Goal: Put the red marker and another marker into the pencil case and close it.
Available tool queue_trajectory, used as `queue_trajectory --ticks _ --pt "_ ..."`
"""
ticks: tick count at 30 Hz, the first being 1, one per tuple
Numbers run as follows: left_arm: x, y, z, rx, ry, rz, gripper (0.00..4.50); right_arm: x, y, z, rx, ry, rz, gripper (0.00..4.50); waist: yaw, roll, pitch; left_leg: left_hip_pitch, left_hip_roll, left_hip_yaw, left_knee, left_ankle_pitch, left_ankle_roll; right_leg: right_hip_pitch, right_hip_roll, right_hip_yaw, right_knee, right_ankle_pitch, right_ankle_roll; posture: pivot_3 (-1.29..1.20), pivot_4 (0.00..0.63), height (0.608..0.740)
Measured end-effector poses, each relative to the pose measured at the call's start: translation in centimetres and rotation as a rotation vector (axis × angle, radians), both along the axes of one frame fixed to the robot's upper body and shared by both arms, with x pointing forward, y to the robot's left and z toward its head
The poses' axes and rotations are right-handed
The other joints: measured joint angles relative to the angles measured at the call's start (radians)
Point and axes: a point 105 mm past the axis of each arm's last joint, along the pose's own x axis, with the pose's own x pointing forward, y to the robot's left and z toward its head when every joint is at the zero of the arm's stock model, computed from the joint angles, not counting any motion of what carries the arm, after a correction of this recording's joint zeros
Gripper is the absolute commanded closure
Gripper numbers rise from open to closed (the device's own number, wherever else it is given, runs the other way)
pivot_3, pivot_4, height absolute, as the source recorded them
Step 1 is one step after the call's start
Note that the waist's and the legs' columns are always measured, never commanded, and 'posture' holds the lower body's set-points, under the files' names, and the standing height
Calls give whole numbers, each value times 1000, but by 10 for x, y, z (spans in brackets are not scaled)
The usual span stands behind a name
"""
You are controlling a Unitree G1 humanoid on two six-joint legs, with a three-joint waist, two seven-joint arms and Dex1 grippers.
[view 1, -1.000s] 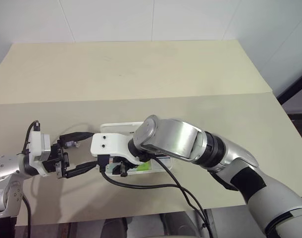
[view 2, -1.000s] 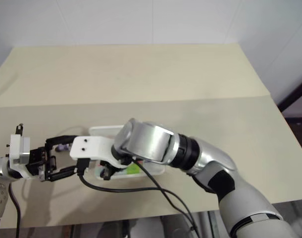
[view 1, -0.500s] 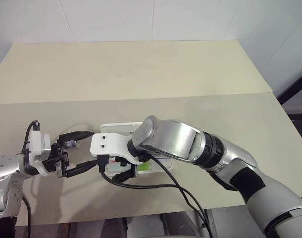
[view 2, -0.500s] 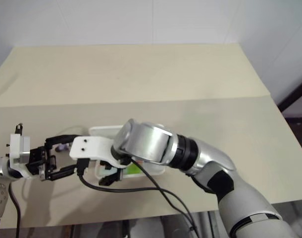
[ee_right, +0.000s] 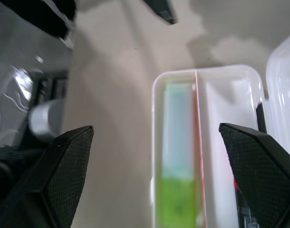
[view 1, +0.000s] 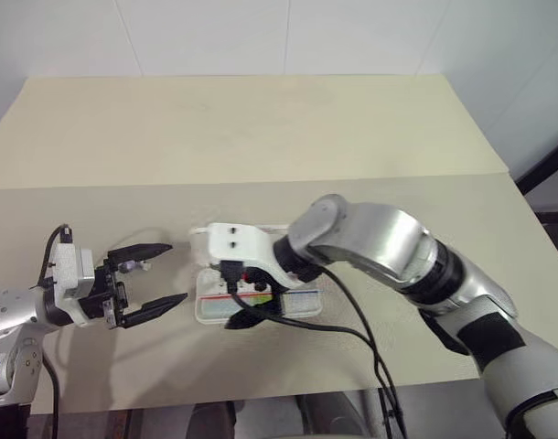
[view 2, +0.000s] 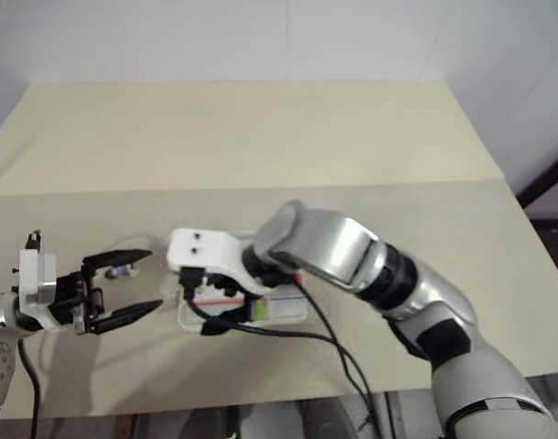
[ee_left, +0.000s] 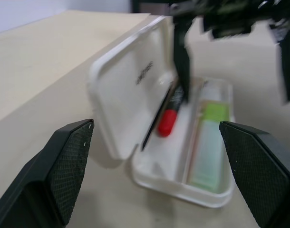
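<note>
The white pencil case (ee_left: 209, 198) lies open on the table, its lid (ee_left: 130, 90) standing up. Inside it lie the red marker (ee_left: 167, 121) on the lid side and a flat, pale and lime green item (ee_left: 207, 142) in the other half. My right gripper (view 1: 247, 297) hangs open just above the case, holding nothing. Left of the case, my left gripper (view 1: 176, 273) points level at it, open and empty, a short gap away.
The beige table (view 1: 261, 137) has a seam across its middle, and its front edge runs close below the case. A black cable (view 1: 352, 334) from my right wrist loops over the table in front of the case.
My right gripper has opened and drawn back to the right and up, uncovering the case with the flat green item lying in it. The left gripper has kept still.
</note>
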Motion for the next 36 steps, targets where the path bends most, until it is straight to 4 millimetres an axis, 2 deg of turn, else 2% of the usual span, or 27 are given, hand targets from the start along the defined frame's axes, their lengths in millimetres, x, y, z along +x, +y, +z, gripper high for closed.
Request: queue_trajectory --ticks 4,9,12,19,24,30,36 --pt "3 5 -2 4 -19 78 0 -2 -16 16 105 77 -2 26 4 0 0 0 1 0 0 0 0 1 1 -1 0 0 0 0 150 740" --pt "2 14 -7 37 -1 135 0 -4 -48 16 166 120 -5 26 10 0 0 0 -1 0 0 0 0 1 0 -1 -2 0 0 0 150 740" --pt "5 29 -1 103 -1 170 0 -7 -59 23 243 91 34 26 12 0 0 0 0 0 0 0 0 1 1 -1 -2 0 0 0 150 740" --pt "17 53 3 152 27 204 0 -3 -76 35 453 -2 16 26 24 0 0 1 -1 1 0 0 0 2 1 0 -3 0 0 0 150 740" --pt "17 65 -3 148 85 196 0 0 -92 42 595 -54 -36 26 33 0 0 1 0 1 -1 0 0 2 1 0 -3 0 0 0 150 740" --pt "14 78 -17 111 182 192 0 1 -101 35 598 -81 -78 26 32 0 0 3 0 2 0 0 0 2 2 1 0 0 0 0 150 740" --pt "36 85 -21 96 212 176 0 2 -101 34 607 -94 -100 26 45 0 0 3 -1 2 2 0 0 3 2 1 1 0 0 0 150 740"
